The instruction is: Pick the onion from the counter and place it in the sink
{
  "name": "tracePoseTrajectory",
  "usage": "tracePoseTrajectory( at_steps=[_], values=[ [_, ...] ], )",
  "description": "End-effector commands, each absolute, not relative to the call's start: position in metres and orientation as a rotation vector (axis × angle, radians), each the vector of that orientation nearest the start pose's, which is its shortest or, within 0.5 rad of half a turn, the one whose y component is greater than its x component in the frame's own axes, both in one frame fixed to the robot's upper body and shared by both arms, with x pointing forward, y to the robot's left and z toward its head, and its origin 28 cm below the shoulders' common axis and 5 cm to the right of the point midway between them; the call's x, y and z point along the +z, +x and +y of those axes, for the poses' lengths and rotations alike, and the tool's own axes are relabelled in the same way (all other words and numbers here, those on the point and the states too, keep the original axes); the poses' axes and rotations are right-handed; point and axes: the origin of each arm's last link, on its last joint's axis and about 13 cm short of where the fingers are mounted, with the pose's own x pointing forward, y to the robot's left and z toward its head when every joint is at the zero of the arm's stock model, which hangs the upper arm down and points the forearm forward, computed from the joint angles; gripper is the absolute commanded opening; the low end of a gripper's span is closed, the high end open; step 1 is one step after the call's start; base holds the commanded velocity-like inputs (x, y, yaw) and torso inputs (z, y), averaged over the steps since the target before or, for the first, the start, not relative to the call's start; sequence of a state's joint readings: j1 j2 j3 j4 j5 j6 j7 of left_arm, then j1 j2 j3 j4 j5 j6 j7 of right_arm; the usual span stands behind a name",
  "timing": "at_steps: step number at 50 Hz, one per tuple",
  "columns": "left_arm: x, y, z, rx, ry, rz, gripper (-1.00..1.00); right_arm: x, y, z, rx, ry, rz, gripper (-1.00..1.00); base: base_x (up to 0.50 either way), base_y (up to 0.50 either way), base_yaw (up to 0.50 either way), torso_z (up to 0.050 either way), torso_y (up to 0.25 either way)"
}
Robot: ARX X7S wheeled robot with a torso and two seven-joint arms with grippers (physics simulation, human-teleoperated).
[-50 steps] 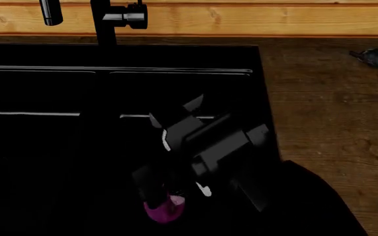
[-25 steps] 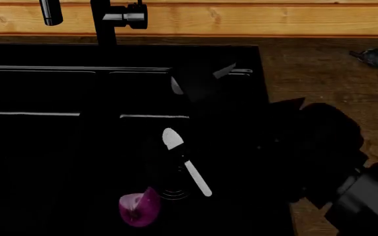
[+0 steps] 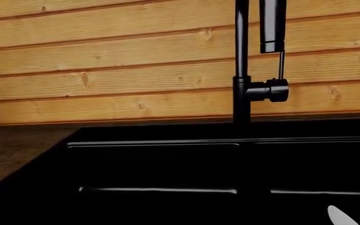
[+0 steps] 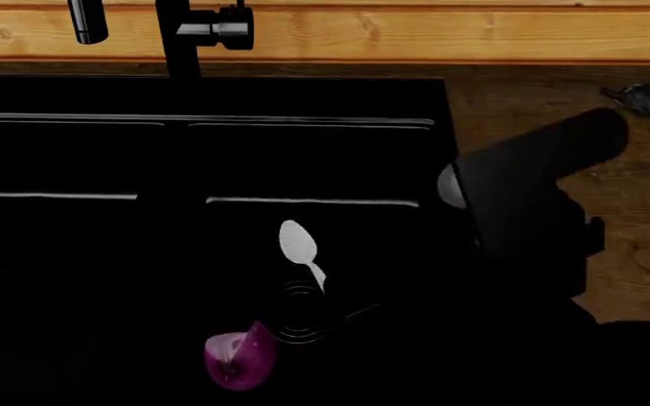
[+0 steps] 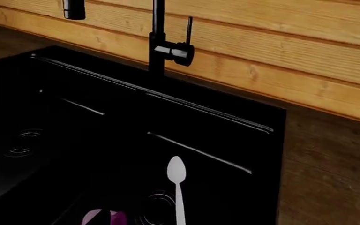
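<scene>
Right basin of sink (image 4: 438, 101) open from above; on its floor spoon (image 4: 299, 244) lies over the drain (image 4: 302, 313), onion (image 4: 239, 361) just beside. Faucet (image 4: 179, 38) stands at the back rim. Right arm (image 4: 528, 211) hangs over the sink's right edge and counter (image 4: 551, 110).

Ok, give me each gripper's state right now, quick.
Left gripper: not in view in any picture.
Right gripper: only the dark arm shows over the counter; fingers hidden, cannot tell. The onion lies free in the sink.

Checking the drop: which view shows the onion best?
The head view: the whole onion lies in the sink beside the drain. The right wrist view catches only its top at the frame edge; the left wrist view misses it.
</scene>
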State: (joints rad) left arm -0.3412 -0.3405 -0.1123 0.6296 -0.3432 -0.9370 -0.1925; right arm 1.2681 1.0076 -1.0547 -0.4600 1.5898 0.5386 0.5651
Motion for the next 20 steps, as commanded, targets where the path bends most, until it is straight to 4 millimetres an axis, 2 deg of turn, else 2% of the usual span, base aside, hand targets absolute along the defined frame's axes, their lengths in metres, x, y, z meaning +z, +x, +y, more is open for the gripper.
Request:
tracePoseTrajectory(
  at_steps=[1, 13, 20],
  values=[
    [0.166, 0.231, 0.269, 0.129, 0.083, -0.044, 1.00, 0.250, 0.184, -0.153, 0.368, -0.101, 0.107, 1.00, 0.00, 0.00, 0.00, 0.000, 0.000],
    [0.167, 0.228, 0.271, 0.133, 0.083, -0.048, 1.00, 0.240, 0.147, -0.168, 0.365, -0.099, 0.036, 1.00, 0.00, 0.00, 0.00, 0.000, 0.000],
    [0.166, 0.228, 0.271, 0.133, 0.081, -0.050, 1.00, 0.229, 0.138, -0.171, 0.309, -0.041, 0.005, 1.00, 0.00, 0.00, 0.00, 0.000, 0.000]
  ],
)
